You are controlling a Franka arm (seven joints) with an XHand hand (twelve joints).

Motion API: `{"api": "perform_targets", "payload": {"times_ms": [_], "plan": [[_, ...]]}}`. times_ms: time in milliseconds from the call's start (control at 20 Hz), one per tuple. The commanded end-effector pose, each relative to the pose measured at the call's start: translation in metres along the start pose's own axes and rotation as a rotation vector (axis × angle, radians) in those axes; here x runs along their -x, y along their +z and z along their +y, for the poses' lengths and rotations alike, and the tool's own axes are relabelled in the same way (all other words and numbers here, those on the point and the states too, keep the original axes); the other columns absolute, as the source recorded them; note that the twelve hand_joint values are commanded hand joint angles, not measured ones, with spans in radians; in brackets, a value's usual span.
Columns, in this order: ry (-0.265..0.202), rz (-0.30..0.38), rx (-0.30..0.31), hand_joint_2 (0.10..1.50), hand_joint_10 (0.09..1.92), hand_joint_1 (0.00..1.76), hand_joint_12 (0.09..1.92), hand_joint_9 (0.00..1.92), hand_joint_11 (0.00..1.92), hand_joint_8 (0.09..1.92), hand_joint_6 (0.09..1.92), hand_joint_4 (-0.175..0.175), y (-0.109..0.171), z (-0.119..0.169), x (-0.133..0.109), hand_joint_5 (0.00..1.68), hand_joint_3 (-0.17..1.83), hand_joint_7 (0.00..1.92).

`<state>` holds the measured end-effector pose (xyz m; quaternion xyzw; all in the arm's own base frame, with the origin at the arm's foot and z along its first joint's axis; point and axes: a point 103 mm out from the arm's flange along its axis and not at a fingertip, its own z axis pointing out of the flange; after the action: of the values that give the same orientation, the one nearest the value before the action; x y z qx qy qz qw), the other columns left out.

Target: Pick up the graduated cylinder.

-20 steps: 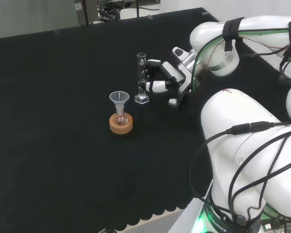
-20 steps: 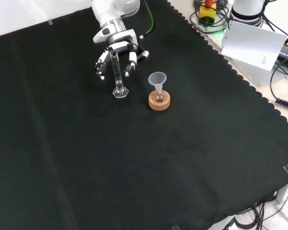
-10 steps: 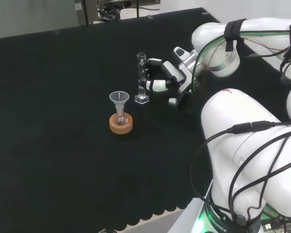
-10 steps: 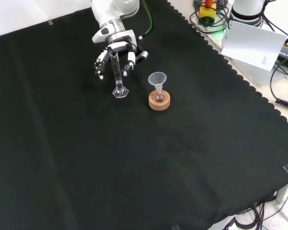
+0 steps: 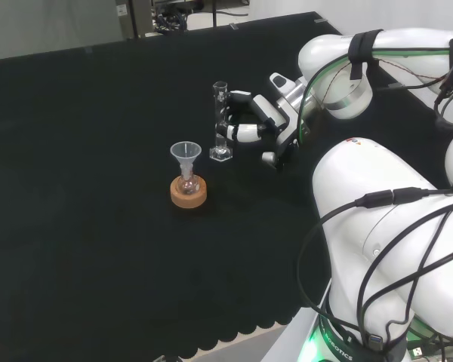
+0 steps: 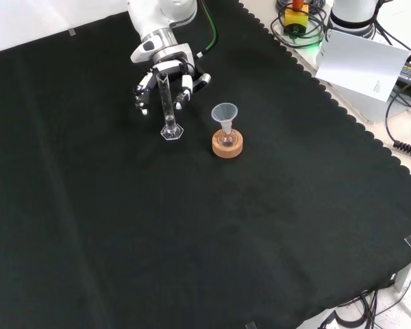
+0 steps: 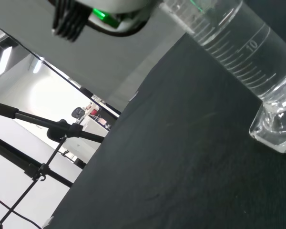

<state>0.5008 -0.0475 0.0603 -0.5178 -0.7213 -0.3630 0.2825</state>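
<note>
While your hand (image 6: pixel 166 68) has barely shifted since a second ago, its half-curled fingers (image 5: pixel 239 133) now bracket the upright cylinder (image 6: pixel 168 106) standing between them on the cloth (image 6: pixel 192 219).

**Count of things on the worktop**

One graduated cylinder (image 5: pixel 220 121), clear glass, stands upright on the black cloth. One small flask (image 5: pixel 187 183) stands nearby. It sits in one cork ring (image 5: pixel 189 194), and one clear funnel (image 5: pixel 186 154) rests in its neck. That makes three glass or plastic pieces in all, plus one stand. One robot hand (image 5: pixel 258 121) is beside the cylinder. In the front view the same count holds: one cylinder (image 6: pixel 168 106), one funnel (image 6: pixel 225 114), one cork ring (image 6: pixel 227 144), one robot hand (image 6: pixel 166 74). One worktop (image 6: pixel 192 240) carries everything.
</note>
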Motion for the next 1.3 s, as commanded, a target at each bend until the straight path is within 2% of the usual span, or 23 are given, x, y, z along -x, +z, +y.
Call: {"api": "perform_targets", "payload": {"times_ms": [50,400,700,1000,1300], "plan": [[-0.001,0.009,-0.006,0.68,0.47,0.99,1.17,0.79,0.63,0.64,0.25,-0.043,0.002,0.001,-0.001,0.61,0.55,0.51],[0.0,0.025,-0.031,0.69,0.44,1.01,1.12,0.85,0.71,0.64,0.38,-0.047,0.01,0.007,-0.001,0.61,0.55,0.55],[-0.001,0.019,-0.013,0.69,0.42,1.02,1.1,0.88,0.75,0.65,0.45,-0.05,0.026,0.011,-0.003,0.58,0.55,0.56],[-0.004,0.022,0.012,0.76,0.33,1.08,0.98,1.04,0.94,0.64,0.55,-0.045,0.024,0.01,-0.005,0.72,0.56,0.67],[-0.002,0.032,0.017,0.76,0.29,1.07,0.97,1.04,0.93,0.62,0.54,-0.043,0.022,0.008,-0.004,0.7,0.55,0.66]]}}
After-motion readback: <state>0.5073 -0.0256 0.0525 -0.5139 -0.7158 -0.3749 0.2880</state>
